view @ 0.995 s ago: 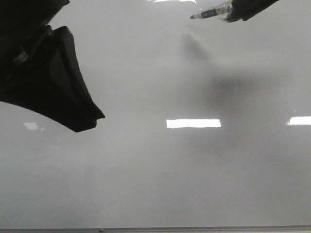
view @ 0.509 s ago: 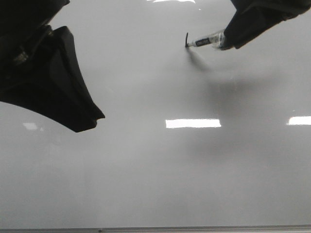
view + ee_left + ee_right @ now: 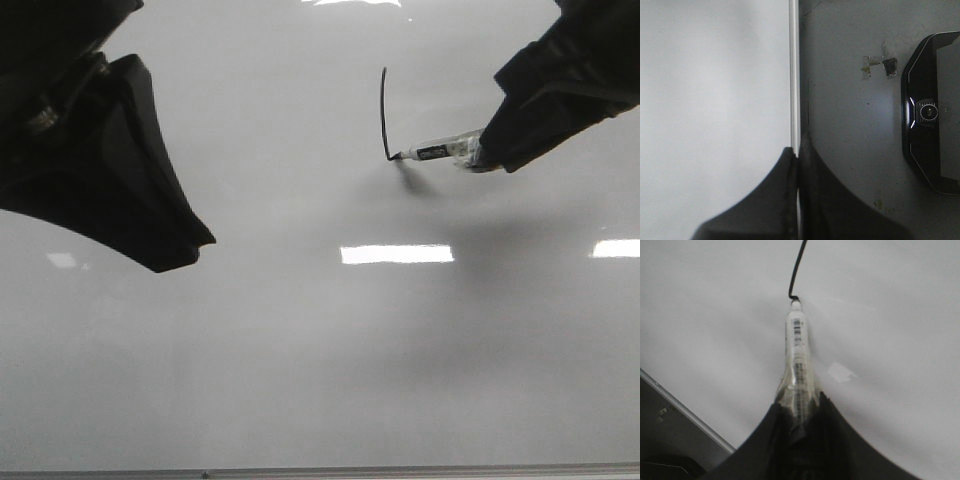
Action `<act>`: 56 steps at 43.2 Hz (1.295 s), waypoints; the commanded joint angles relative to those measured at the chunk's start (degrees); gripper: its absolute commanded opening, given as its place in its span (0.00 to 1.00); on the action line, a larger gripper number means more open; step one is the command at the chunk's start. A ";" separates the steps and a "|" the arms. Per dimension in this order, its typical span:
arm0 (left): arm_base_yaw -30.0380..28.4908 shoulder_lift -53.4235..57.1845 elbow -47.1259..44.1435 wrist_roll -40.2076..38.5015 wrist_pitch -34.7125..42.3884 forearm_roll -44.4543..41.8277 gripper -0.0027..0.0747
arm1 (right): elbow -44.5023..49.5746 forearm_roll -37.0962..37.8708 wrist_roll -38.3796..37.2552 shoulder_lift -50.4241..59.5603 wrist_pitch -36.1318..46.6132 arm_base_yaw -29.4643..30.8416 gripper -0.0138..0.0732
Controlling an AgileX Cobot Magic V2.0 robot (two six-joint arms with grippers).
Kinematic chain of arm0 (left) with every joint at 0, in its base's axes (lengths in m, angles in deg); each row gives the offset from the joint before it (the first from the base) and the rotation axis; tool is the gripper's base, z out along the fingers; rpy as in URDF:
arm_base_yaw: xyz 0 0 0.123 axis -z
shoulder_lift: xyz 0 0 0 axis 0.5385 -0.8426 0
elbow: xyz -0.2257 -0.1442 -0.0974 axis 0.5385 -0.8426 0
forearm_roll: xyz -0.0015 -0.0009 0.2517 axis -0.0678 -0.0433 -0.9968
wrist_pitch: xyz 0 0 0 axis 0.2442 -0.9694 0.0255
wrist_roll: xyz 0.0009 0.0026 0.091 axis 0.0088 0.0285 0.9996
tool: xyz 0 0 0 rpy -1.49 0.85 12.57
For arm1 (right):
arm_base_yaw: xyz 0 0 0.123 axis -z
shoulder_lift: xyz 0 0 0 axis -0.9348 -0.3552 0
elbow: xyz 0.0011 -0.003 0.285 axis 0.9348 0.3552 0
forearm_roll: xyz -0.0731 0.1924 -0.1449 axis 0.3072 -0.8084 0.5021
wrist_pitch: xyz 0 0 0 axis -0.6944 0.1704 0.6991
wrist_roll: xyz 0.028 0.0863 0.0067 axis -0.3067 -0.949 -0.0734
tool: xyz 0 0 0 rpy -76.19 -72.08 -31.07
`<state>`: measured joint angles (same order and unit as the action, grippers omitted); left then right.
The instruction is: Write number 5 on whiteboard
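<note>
The whiteboard (image 3: 300, 360) fills the front view, glossy pale grey. My right gripper (image 3: 490, 150) is shut on a white marker (image 3: 440, 151), whose tip touches the board at the lower end of a thin black upright stroke (image 3: 383, 110), the start of the number 5. The right wrist view shows the marker (image 3: 797, 355) held between the jaws of the right gripper (image 3: 799, 402), and the stroke (image 3: 797, 270) running away from its tip. My left gripper (image 3: 175, 245) is shut and empty, above the board's left part; in the left wrist view it (image 3: 798, 150) hangs over the board's frame edge (image 3: 794, 75).
Bright rectangular light reflections (image 3: 397, 254) lie on the board. The board's near frame edge (image 3: 320, 470) runs along the bottom of the front view. Beside the board a dark grey table (image 3: 850, 125) holds a black device (image 3: 932, 110) and tape scraps (image 3: 879, 66).
My right gripper has moved down with the marker. The tip came down on the board, and the black stroke has grown from a short mark to a long upright line.
</note>
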<state>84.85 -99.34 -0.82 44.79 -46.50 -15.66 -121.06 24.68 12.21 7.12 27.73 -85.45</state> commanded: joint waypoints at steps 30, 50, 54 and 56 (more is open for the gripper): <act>0.03 1.55 1.78 -0.48 2.62 0.32 0.01 | 5.61 -7.89 -1.58 -4.24 11.66 -8.00 0.09; 0.03 1.55 1.78 -0.48 2.26 0.32 0.01 | -1.93 -7.66 -1.53 3.85 7.49 -1.22 0.09; 0.03 1.55 1.78 -0.48 2.26 0.32 0.01 | -2.84 -7.53 -1.49 2.54 7.69 -1.15 0.09; 0.03 1.55 1.78 -0.48 2.26 0.32 0.01 | -2.86 -7.53 -1.49 2.05 7.84 -1.15 0.09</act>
<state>84.85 -99.34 -0.82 44.79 -46.50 -15.73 -121.68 17.70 10.75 8.60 33.41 -86.97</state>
